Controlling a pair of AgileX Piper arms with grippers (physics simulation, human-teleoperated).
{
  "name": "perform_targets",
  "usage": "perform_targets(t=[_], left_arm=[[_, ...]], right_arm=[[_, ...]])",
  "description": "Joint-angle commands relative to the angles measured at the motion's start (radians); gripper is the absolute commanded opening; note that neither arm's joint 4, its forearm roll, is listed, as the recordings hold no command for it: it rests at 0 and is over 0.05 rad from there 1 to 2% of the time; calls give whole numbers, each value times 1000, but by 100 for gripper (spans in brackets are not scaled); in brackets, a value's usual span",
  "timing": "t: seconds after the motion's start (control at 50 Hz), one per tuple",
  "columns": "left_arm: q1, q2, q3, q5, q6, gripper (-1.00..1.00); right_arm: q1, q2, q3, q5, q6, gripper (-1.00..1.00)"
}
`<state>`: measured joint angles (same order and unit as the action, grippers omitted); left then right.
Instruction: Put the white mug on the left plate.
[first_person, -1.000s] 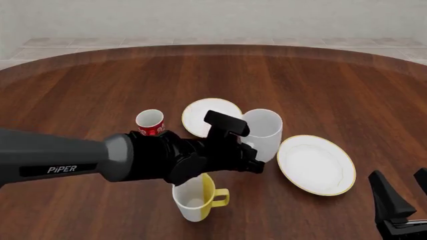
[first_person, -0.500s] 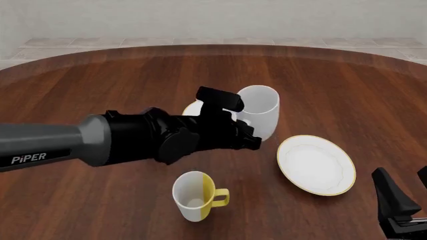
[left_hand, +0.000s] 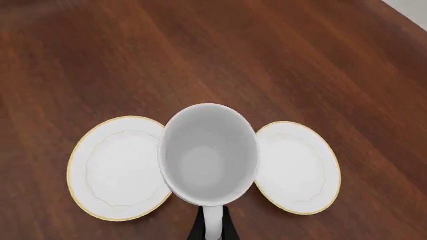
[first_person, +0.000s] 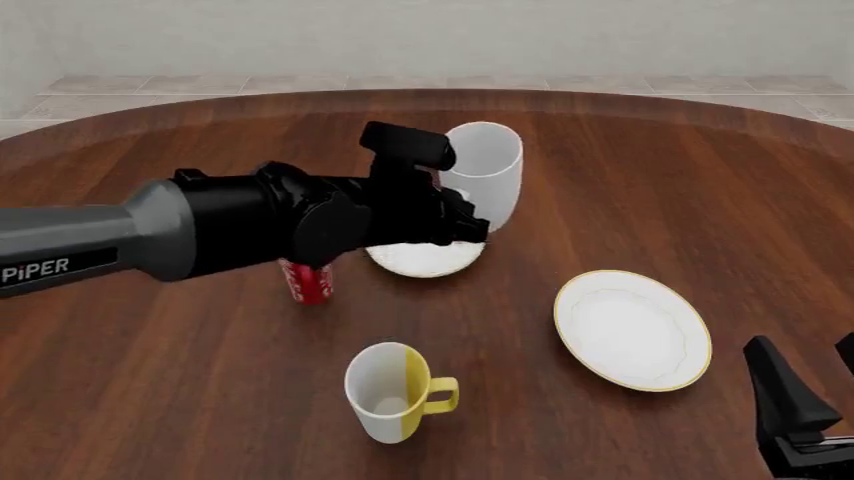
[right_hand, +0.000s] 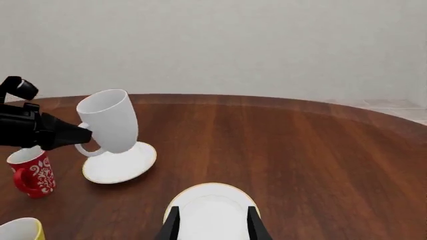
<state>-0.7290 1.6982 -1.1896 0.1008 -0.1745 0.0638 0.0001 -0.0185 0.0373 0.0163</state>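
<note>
My left gripper (first_person: 467, 228) is shut on the handle of the white mug (first_person: 481, 172) and holds it in the air, tilted, over the right side of the left plate (first_person: 424, 260). In the right wrist view the mug (right_hand: 110, 120) hangs over that plate (right_hand: 121, 164), pinched by the left gripper (right_hand: 83, 134). In the left wrist view I look into the mug (left_hand: 208, 155), its handle between the fingers (left_hand: 197, 231). My right gripper (first_person: 811, 388) is open and empty at the near right; it also shows in its own wrist view (right_hand: 212, 225).
The wider plate (first_person: 631, 328) lies at the right, below my right gripper in its wrist view (right_hand: 212, 206). A red patterned cup (first_person: 310, 282) stands under my left arm. A yellow and white mug (first_person: 387, 392) stands near the front. Two plates (left_hand: 120, 167) (left_hand: 297, 167) flank the mug in the left wrist view.
My left arm has lifted the white mug off the table and carried it up and to the left, towards the left plate. The red cup shows again. The right arm has not moved.
</note>
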Motion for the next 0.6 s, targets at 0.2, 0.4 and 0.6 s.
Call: perform_targets(t=[0.2,0.4,0.6], left_arm=[[84,68,-115,74,91,-100],[130,125,-191,117,90,-100],[170,181,-253,146,84,-100]], right_arm=[[2,0,-1,-2,-1,100],[-3,0,-1,-3,2,100],[-9,0,2,-5,4,100]])
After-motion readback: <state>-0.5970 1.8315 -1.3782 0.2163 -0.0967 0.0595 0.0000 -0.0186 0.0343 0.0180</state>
